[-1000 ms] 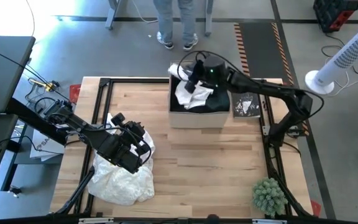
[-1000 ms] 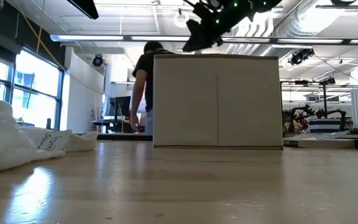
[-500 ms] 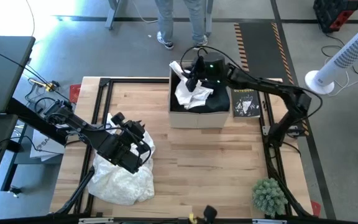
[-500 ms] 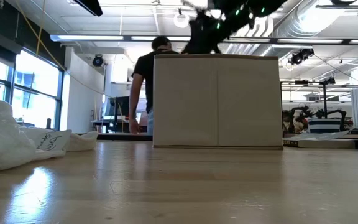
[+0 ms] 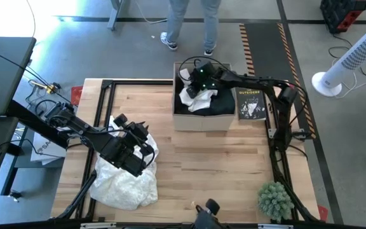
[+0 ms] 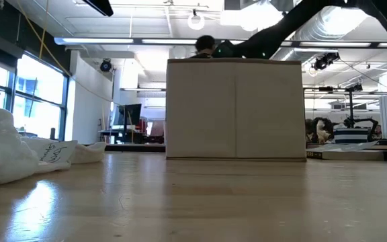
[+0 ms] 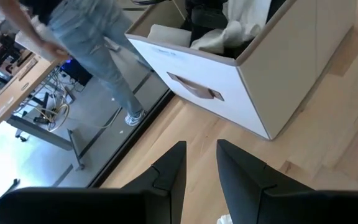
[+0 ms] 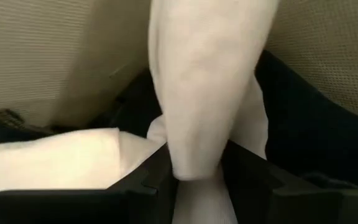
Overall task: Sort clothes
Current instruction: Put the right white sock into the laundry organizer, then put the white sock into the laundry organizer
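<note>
Your right tool (image 5: pixel 197 77) is down inside the box (image 5: pixel 203 121) at the far middle of the bench (image 5: pixel 215 165), pinching a white garment (image 8: pixel 204 81) that lies over dark clothes (image 5: pixel 221 105). Your left tool (image 5: pixel 146 147), fingers slightly spread and holding nothing, hovers at the white plastic bag (image 5: pixel 124 184) near left.
</note>
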`<control>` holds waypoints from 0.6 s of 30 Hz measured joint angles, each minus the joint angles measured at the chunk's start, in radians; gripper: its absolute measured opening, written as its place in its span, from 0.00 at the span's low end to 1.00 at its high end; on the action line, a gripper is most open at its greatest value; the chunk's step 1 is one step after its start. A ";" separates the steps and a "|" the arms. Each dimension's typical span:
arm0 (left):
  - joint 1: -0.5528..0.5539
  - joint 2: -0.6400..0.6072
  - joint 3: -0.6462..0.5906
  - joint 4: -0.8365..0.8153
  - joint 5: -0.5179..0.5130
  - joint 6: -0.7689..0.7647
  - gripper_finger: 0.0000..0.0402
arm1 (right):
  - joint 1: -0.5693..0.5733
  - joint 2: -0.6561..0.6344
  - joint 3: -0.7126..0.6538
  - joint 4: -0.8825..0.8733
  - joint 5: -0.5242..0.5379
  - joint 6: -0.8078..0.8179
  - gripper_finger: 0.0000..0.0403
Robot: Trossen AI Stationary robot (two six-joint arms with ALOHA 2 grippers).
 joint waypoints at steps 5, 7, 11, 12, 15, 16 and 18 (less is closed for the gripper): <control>0.000 0.000 0.000 -0.001 0.029 0.000 0.21 | 0.033 -0.088 0.101 -0.112 -0.007 -0.074 0.29; 0.000 0.000 0.000 -0.001 0.058 0.000 0.21 | 0.066 -0.150 0.132 -0.137 0.027 -0.115 0.29; -0.004 0.000 0.000 -0.001 0.107 -0.001 0.21 | 0.160 -0.269 0.123 -0.201 0.178 -0.154 0.29; -0.009 0.000 -0.004 -0.001 0.112 -0.002 0.21 | 0.191 -0.299 0.109 -0.221 0.215 -0.159 0.29; -0.029 -0.002 -0.046 0.000 0.108 -0.035 0.21 | 0.307 -0.396 0.025 -0.224 0.328 -0.168 0.29; -0.035 -0.007 -0.075 0.002 0.108 -0.059 0.21 | 0.349 -0.425 -0.012 -0.220 0.366 -0.159 0.29; -0.037 -0.023 -0.145 0.000 0.135 -0.144 0.21 | 0.436 -0.473 -0.101 -0.217 0.431 -0.127 0.29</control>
